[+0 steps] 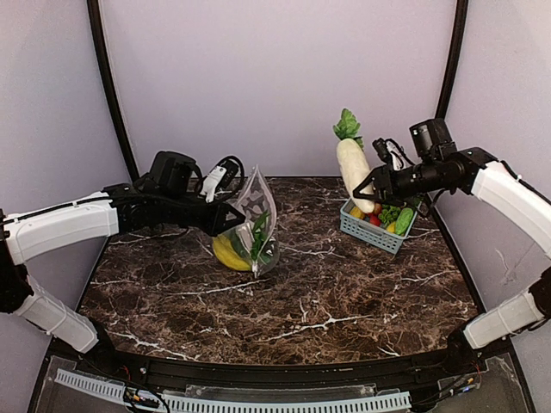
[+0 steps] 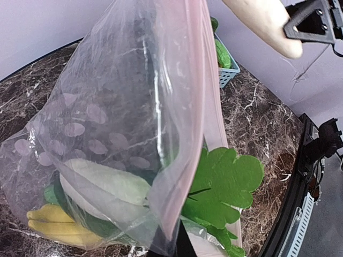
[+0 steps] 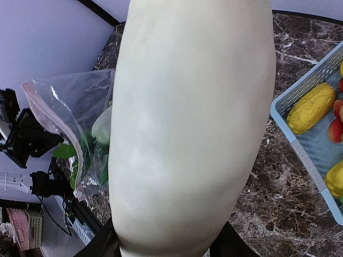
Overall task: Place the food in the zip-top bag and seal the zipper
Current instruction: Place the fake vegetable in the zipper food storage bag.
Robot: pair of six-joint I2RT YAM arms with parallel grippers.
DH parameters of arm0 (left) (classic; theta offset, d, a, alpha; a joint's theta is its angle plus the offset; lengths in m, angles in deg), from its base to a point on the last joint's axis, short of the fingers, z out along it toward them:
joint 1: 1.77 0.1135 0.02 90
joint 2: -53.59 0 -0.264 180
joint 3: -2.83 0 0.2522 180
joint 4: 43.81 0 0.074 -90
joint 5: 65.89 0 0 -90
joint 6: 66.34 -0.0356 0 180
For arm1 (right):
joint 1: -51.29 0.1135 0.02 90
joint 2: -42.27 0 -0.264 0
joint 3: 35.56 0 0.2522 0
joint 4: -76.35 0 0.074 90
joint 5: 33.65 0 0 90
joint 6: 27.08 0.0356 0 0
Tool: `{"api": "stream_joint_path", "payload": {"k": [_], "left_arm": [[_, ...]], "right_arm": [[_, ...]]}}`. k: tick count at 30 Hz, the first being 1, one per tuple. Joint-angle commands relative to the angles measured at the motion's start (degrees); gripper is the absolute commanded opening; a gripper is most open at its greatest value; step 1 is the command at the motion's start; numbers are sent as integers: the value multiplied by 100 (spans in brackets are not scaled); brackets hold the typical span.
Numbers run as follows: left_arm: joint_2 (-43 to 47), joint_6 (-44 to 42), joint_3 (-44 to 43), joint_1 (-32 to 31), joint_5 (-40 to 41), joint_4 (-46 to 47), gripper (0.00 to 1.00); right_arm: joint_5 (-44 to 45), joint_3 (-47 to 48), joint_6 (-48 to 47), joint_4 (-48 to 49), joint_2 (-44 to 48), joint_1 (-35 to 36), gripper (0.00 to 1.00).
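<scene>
on the dark brown marbled table (image 1: 344,292), left of centre, the clear plastic zip-top bag (image 1: 256,215) printed with pale oval spots stands upright, its bottom resting on the stone. the left gripper (image 1: 231,217) meets it at the near upper edge. in the left wrist view its dark fingers (image 2: 167,247) are pinched together on the plastic, so the jaws are closed on the bag. the zipper (image 2: 198,80), a narrow pale pink strip, runs down the bag's mouth edge on the side turned toward the right arm. i cannot tell whether it is pressed shut along its length. low in the bag lie a yellow banana bunch (image 2: 53,224) and a pale green leaf-shaped piece (image 2: 107,184). a bright green felt leafy vegetable (image 2: 222,182) sits just beside the pink strip; whether it is wholly inside the bag is unclear.

toward the back right, the right gripper (image 1: 368,191) is clamped on the lower end of a long white vegetable (image 1: 353,165) with a green leafy top. the vegetable is held upright in the air, tilted slightly, above the near-left corner of a blue-grey slatted plastic basket (image 1: 370,231), and well apart from the bag. in the right wrist view it fills most of the frame, with a dark finger on either side of its base. the basket stands on the table and holds small round red fruits (image 3: 335,128), an oval yellow piece (image 3: 311,107) and a dark green cucumber-like vegetable (image 1: 404,220).
</scene>
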Motion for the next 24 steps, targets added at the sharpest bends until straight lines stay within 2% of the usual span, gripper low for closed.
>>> {"api": "stream_joint_path", "payload": {"k": [1, 6, 15, 24], "left_arm": [[143, -53, 85, 155, 111, 40, 1], [243, -88, 97, 220, 222, 39, 1], [454, -147, 118, 219, 328, 63, 1], [467, -95, 119, 219, 211, 98, 1]], "right_arm": [[-271, 452, -168, -905, -91, 692, 44], [-525, 796, -98, -1290, -299, 1638, 44], [-1093, 797, 18, -1220, -174, 2860, 44], [-1366, 529, 285, -650, 24, 3117, 45]]}}
